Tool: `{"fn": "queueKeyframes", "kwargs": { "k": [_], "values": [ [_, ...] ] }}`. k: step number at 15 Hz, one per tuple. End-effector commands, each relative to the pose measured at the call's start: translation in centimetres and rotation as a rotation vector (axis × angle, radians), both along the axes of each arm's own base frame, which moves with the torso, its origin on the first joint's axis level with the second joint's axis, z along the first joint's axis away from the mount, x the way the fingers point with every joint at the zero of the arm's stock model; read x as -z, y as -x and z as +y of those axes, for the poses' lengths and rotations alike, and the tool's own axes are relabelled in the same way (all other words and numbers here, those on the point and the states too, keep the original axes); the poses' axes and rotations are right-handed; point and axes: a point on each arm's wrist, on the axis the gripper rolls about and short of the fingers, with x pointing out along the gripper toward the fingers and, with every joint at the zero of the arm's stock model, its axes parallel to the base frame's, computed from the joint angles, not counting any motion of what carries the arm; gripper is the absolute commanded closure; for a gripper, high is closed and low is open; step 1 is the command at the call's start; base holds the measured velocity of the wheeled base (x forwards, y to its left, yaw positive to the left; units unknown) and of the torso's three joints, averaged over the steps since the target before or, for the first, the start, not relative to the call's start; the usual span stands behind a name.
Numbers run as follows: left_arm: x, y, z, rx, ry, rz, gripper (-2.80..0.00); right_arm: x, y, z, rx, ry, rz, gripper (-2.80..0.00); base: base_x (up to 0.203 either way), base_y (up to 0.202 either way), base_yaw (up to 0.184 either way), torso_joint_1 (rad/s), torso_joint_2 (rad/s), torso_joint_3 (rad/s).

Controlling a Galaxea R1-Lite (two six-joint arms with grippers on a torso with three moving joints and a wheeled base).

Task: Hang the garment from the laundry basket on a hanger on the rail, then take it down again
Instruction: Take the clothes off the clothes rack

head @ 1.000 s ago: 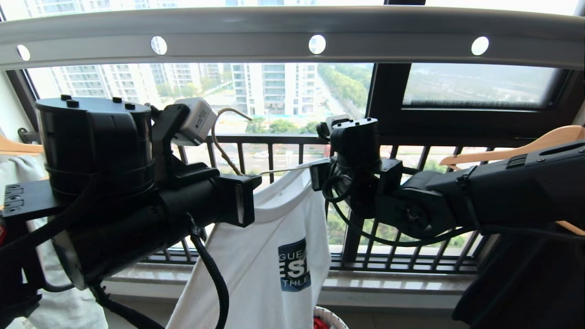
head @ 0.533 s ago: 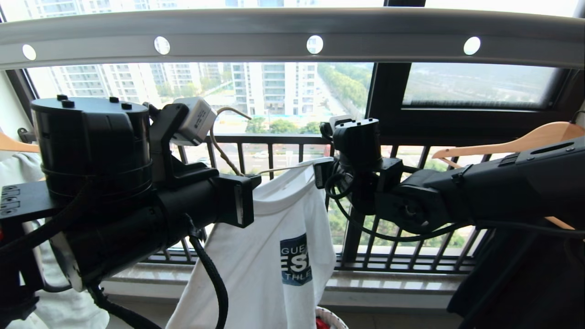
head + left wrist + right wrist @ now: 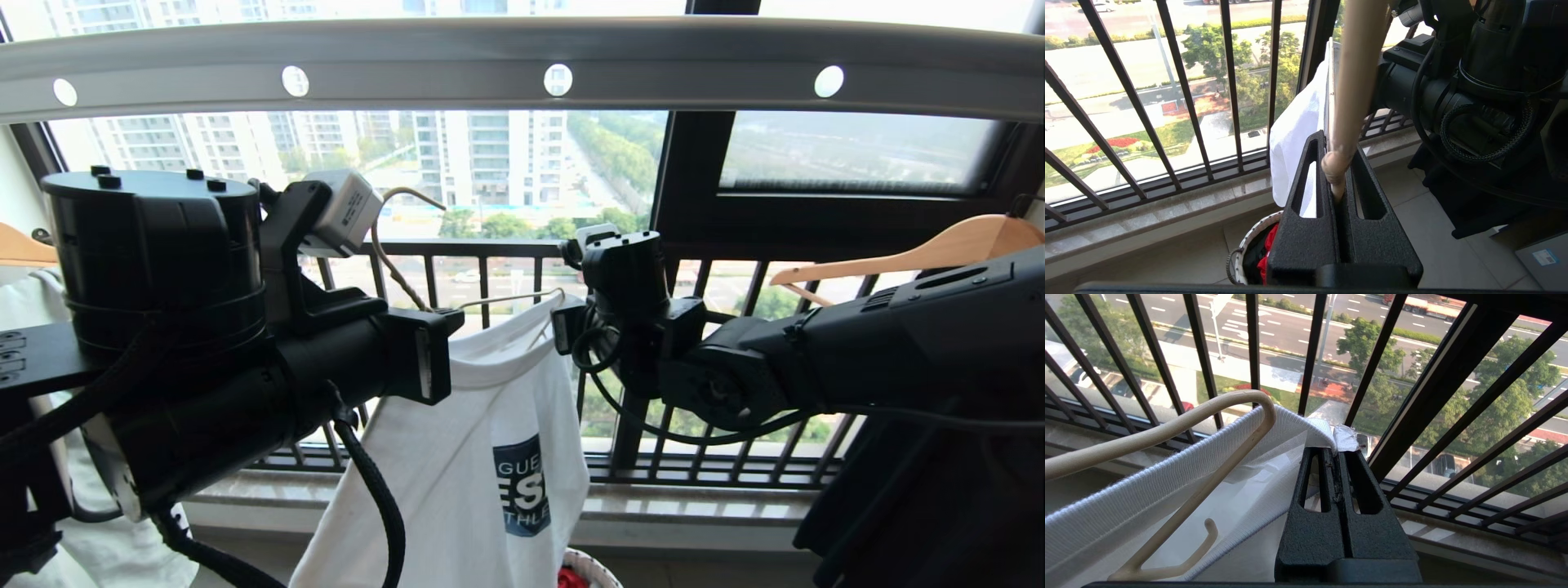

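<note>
Collar (image 3: pixel 1167 473) tension matters: the right gripper (image 3: pixel 1337 451), clamped on the garment (image 3: pixel 457 457), should stretch it over the hanger (image 3: pixel 1167 428) end. Left gripper (image 3: pixel 1337 192) pinches the hanger steady.

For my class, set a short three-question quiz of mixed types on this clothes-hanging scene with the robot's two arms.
1. True or false: the wire hanger is hooked on the rail.
2. What does the left gripper clamp? A) wire hanger B) T-shirt collar C) window railing
3. Fill in: the right gripper is shut on the ____ of the T-shirt.

Key: 1 false: it is held below the rail by the left gripper. 2 A. 3 collar.
</note>
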Motion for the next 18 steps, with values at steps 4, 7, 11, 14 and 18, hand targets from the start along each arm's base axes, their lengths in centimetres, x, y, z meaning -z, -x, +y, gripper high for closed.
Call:
{"fn": "queueKeyframes", "kwargs": {
  "k": [4, 7, 11, 14, 18],
  "values": [
    [0.0, -0.2, -0.1, -0.014, 0.009, -0.010, 0.00, 0.6, 0.6, 0.7, -0.041, -0.019, 0.021, 0.00, 0.000, 0.000, 0.000, 0.000, 0.00, 0.000],
    [0.4, -0.7, -0.4, -0.053, -0.005, -0.028, 0.00, 0.9, 1.3, 1.3, -0.070, -0.032, 0.037, 0.00, 0.000, 0.000, 0.000, 0.000, 0.00, 0.000],
    [0.4, -0.7, -0.4, -0.053, 0.005, -0.040, 0.00, 1.6, 2.3, 2.3, -0.107, -0.019, 0.058, 0.00, 0.000, 0.000, 0.000, 0.000, 0.00, 0.000],
    [0.7, -1.0, -0.7, -0.054, 0.020, -0.052, 0.00, 2.0, 3.5, 3.4, -0.154, -0.040, 0.079, 0.00, 0.000, 0.000, 0.000, 0.000, 0.00, 0.000],
    [2.2, -2.2, -1.7, -0.057, 0.030, -0.066, 0.00, 2.1, 3.7, 3.8, -0.164, -0.063, 0.085, 0.00, 0.000, 0.000, 0.000, 0.000, 0.00, 0.000]
  ]
}}
